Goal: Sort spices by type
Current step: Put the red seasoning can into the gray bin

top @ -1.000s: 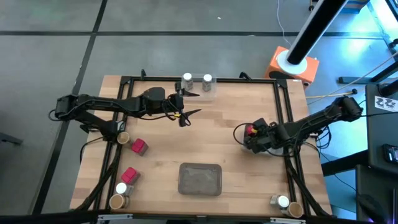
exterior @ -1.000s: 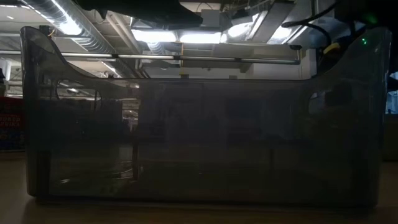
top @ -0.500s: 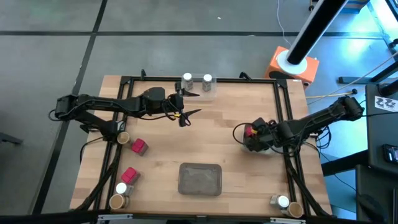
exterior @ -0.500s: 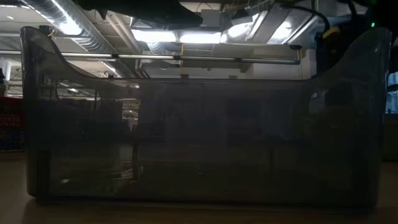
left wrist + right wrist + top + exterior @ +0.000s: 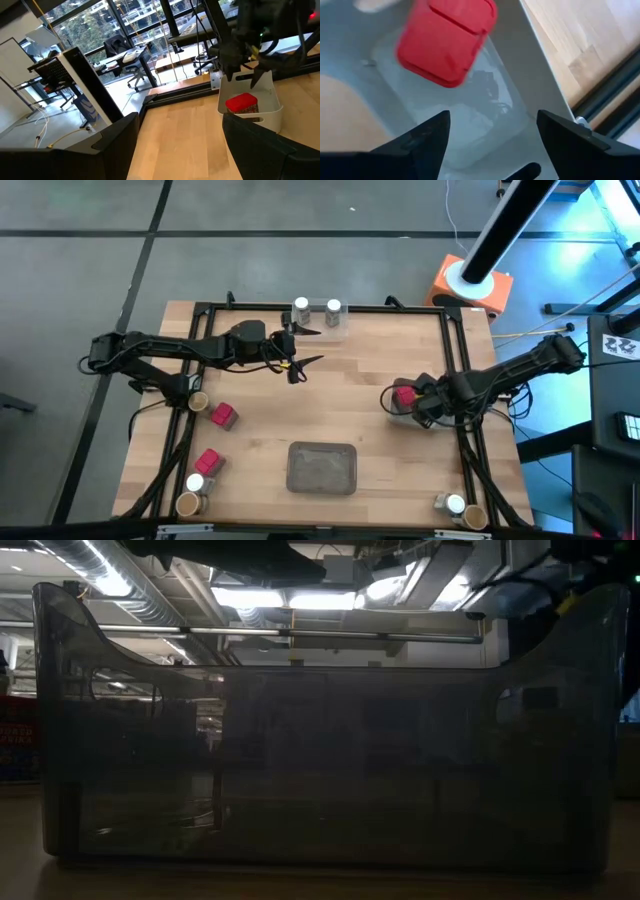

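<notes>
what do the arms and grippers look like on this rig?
Both arms are dark, slim and jointed, with black cables looping off them. The left gripper ends in two thin pointed black fingers; the right gripper has the same pointed black fingers.

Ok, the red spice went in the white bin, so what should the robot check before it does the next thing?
1. Red pack lies inside the white bin: ok.
2. Right end effector has let go, fingers apart with nothing between them: ok.
3. Right end effector is lifted above the bin's rim: cannot tell, it hangs close over it.
4. Left end effector is open and empty, waiting over the table's far middle: ok.
5. More red packs wait to be sorted: not ok yet, two red packs lie by the table's left edge.
</notes>
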### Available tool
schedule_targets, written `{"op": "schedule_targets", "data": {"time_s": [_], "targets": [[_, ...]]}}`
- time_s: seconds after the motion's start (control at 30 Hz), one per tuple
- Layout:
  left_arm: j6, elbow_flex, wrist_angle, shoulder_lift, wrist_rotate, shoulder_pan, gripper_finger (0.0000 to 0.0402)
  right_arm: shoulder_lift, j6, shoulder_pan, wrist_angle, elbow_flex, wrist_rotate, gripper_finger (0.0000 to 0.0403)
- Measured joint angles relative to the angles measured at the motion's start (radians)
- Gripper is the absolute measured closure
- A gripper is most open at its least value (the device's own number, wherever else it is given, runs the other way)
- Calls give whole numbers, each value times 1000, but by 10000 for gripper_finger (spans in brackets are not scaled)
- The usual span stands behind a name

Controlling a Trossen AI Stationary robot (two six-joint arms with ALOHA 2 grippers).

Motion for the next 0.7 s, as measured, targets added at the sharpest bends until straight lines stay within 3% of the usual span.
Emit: {"op": "schedule_targets", "data": {"time_s": [0.23, 0.7], "targets": [[0, 0, 1, 0, 0, 0, 125, 5, 26, 0, 108, -86, 61, 104], [0, 0, 5, 0, 0, 0, 125, 4, -38, 0, 262, -102, 113, 104]]}}
